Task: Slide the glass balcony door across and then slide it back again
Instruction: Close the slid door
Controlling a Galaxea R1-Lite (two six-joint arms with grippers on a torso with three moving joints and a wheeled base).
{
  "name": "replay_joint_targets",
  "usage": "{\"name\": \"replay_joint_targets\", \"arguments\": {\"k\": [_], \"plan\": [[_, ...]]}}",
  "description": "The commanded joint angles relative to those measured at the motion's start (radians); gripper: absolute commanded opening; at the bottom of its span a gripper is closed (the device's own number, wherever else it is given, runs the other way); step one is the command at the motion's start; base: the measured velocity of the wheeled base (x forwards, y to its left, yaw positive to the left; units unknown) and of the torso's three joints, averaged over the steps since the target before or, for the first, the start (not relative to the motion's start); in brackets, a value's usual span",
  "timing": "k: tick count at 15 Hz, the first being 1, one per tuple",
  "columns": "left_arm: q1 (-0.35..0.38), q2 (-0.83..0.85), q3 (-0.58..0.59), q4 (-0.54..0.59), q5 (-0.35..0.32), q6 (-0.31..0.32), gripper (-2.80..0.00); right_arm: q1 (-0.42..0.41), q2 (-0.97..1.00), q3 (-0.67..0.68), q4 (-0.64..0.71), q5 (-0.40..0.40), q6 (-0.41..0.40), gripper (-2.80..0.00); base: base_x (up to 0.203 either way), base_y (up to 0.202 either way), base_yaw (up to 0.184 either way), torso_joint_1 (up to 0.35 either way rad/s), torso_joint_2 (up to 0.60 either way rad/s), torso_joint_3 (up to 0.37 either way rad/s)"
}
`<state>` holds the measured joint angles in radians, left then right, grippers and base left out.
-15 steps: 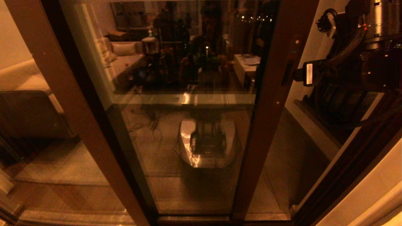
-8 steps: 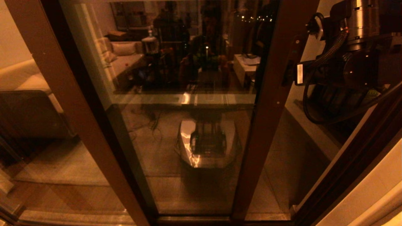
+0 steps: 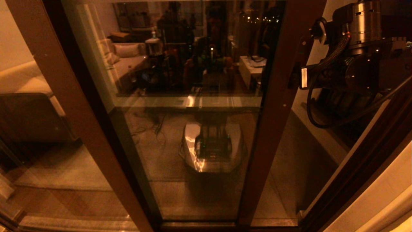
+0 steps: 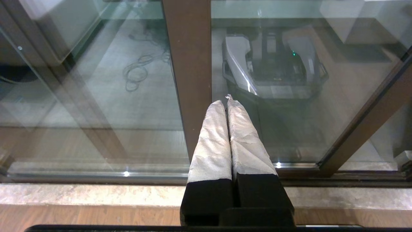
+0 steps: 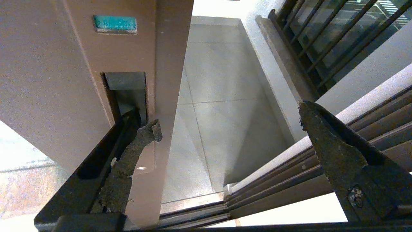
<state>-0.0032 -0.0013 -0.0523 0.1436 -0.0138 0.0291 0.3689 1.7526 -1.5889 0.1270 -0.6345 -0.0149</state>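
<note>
Hooking door stile w/ R gripper finger.

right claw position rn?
Head view, upper right: the right claw is at the glass balcony door's stile, one finger in the recessed handle slot.

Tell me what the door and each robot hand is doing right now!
glass balcony door: partly slid open, gap on its right.
handle slot: one right finger hooked in.
right gripper: open, straddling the door's edge.
left gripper: shut, holding nothing, parked.

Dark brown glass balcony door, teal label
</note>
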Motion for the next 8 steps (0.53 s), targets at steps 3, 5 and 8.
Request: {"name": "replay_joint_targets", "arguments": {"k": [3, 5, 8], "plan": [[0.0, 0.0, 0.0, 0.001, 0.0, 0.0, -2.8, -0.039, 0.005, 0.003, -0.001, -0.002, -0.005, 0.0, 0.0, 0.0, 0.0, 0.0, 0.0, 0.0], [0.0, 0.0, 0.0, 0.001, 0.0, 0.0, -2.8, -0.05, 0.004, 0.001, -0.001, -0.002, -0.008, 0.0, 0.0, 0.0, 0.0, 0.0, 0.0, 0.0], [0.0, 0.0, 0.0, 0.001, 0.0, -0.002, -2.8, -0.054, 0.004, 0.003, -0.001, -0.002, -0.008, 0.0, 0.0, 0.0, 0.0, 0.0, 0.0, 0.0]]}}
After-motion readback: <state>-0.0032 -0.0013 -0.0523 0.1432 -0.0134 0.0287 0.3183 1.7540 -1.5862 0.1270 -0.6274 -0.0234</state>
